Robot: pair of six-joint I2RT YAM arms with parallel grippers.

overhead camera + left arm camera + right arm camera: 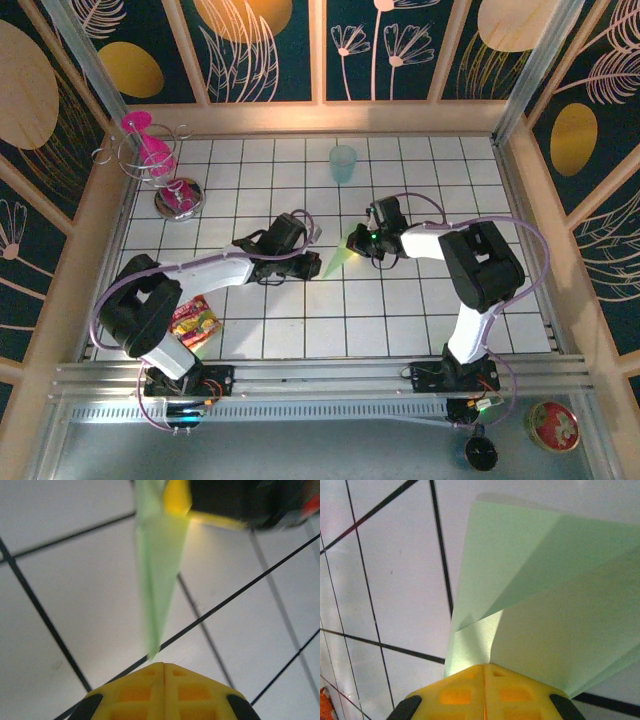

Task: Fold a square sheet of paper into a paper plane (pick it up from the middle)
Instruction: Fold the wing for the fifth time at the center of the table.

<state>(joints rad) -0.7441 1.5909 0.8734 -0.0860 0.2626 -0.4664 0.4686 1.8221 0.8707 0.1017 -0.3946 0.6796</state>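
The light green paper plane [338, 260] hangs over the middle tiles, its point aimed down-left. My right gripper [363, 244] is shut on its wide rear end. In the right wrist view the folded layers [545, 605] fan out from between the closed yellow fingers of the right gripper [485, 667]. My left gripper [314, 262] is shut with nothing in it. In the left wrist view the plane's [157, 580] tip ends just ahead of the left gripper's [164, 667] closed fingers, apart from them. The right gripper's fingers [176, 497] hold the far end.
A translucent teal cup [343, 163] stands at the back centre. A pink glass on a wire rack [150, 150] and a round metal base [180, 197] stand at the back left. A snack packet [195, 325] lies by the left arm's base. Low walls ring the tiled table [400, 320].
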